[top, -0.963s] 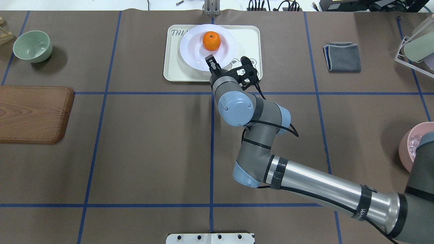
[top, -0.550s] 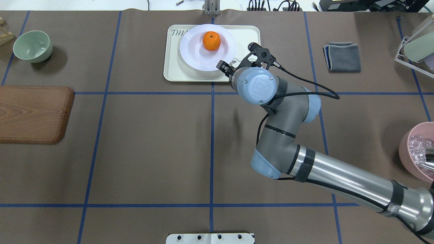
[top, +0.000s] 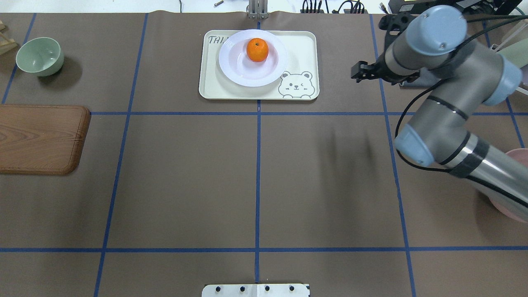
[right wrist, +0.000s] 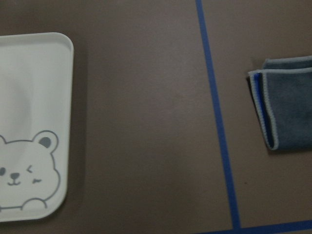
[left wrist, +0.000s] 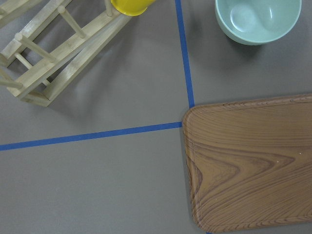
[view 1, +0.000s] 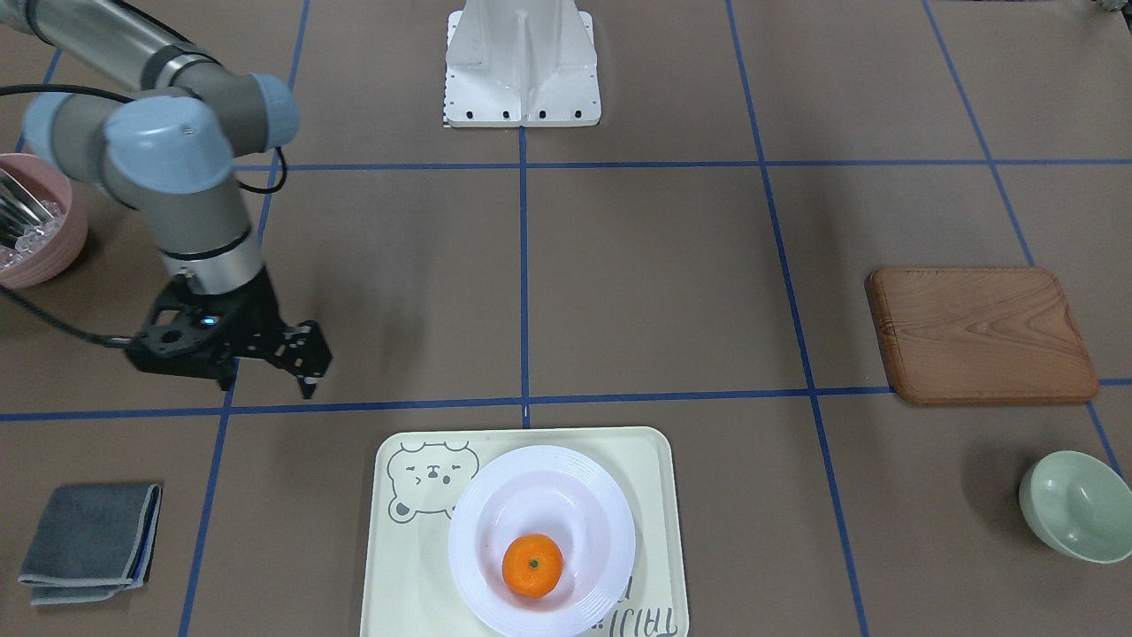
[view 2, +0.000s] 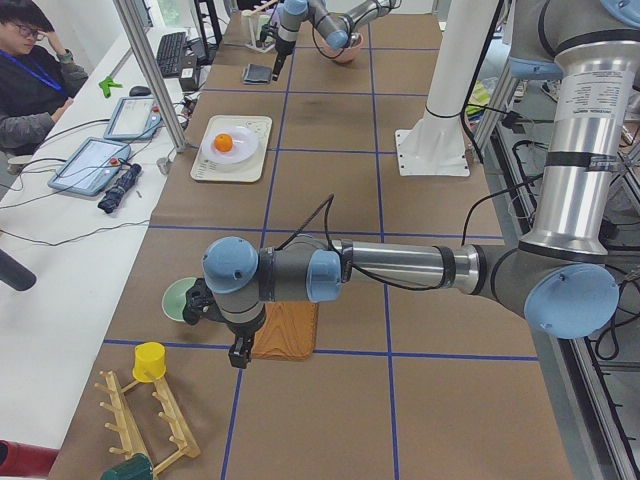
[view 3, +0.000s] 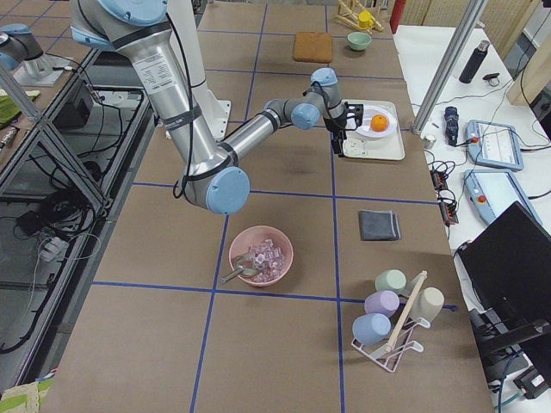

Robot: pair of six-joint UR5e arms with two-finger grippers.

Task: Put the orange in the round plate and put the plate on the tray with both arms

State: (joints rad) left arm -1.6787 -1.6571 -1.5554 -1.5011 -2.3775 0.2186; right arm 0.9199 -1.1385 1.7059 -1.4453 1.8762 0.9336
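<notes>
From overhead, the orange (top: pixel 257 50) lies in the plate (top: pixel 235 68), which sits on the tray (top: pixel 303 49) against its 12 o'clock edge. The right gripper (top: pixel 358 72) hangs at the tray's 3 o'clock, clear of its edge, with bare table (top: pixel 338 82) between. The left gripper (view 2: pixel 240 352) hovers beside the wooden board (view 2: pixel 290 330). The right gripper's fingers are wide open; for the left gripper, I cannot tell the finger opening.

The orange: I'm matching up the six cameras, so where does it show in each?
Exterior front-facing: the orange sits bottom centre.
Overhead exterior: top centre.
Exterior left: upper left, far off.
Exterior right: upper right.
Left wrist-mounted: not in it.
Right wrist-mounted: not in it.
Shared landmark: the tray with its bear drawing, holding the round plate.
</notes>
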